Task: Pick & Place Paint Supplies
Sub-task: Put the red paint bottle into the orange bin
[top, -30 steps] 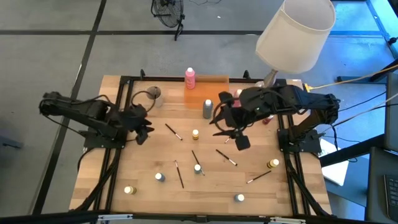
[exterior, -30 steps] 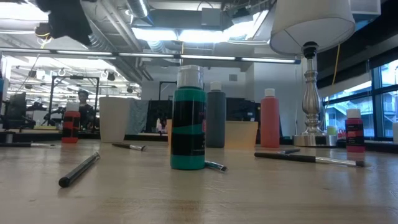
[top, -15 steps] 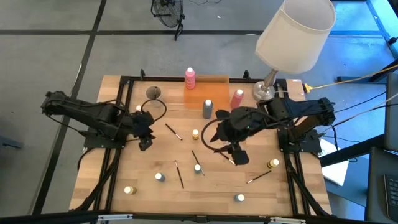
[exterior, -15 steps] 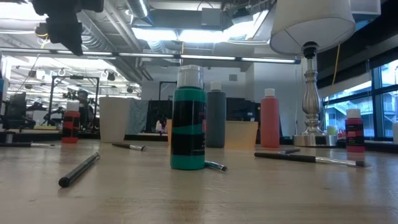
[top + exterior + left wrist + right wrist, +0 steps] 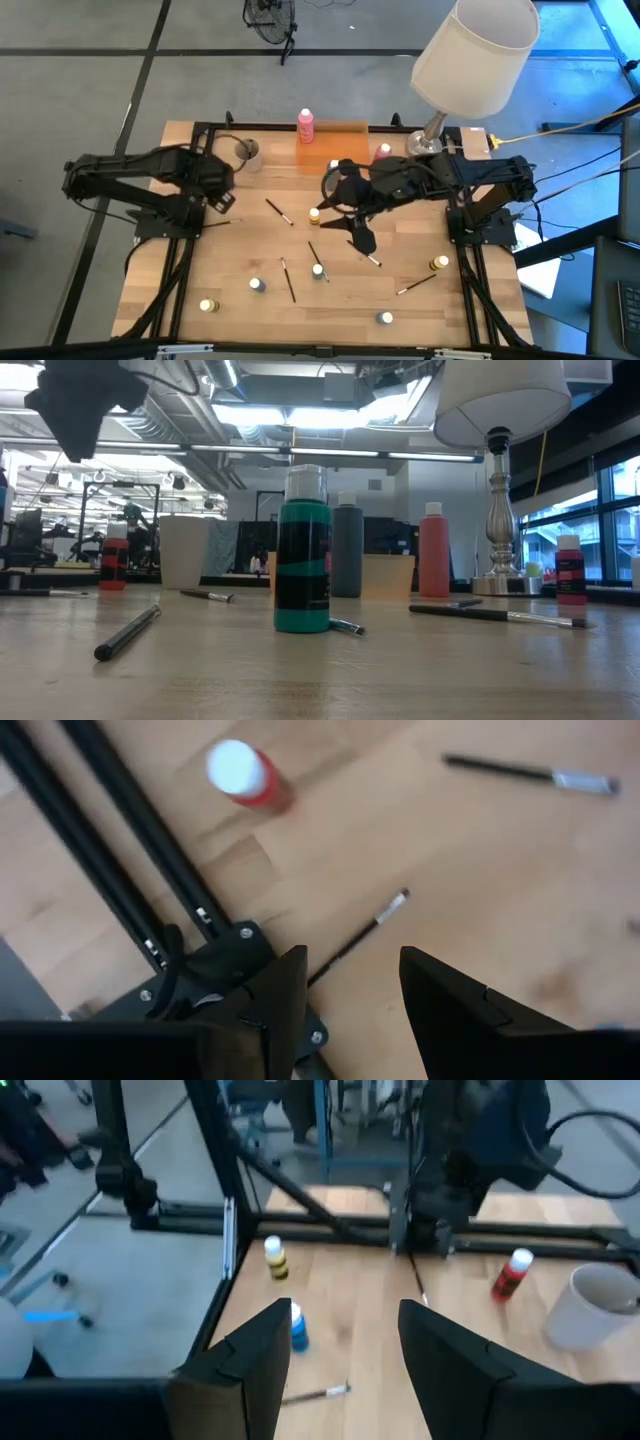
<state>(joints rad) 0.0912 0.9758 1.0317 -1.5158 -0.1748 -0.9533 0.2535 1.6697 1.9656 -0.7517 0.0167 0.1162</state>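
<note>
You're still on approach: the right gripper (image 5: 352,222), jaws apart and empty, hangs mid-table, so drop toward the brush (image 5: 365,251) at its five o'clock, while the left gripper (image 5: 221,196), also parted and empty, is moving.

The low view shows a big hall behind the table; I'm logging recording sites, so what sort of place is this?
Probably a robotics lab or workshop in an open industrial space. Exposed ceiling ducts and strip lights run overhead, the wooden table carries a black arm-mounting frame, and the bare concrete floor surrounds it.

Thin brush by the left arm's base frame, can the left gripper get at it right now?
Probably yes: the left gripper hovers open well above the brush, nothing lying between them.
</note>
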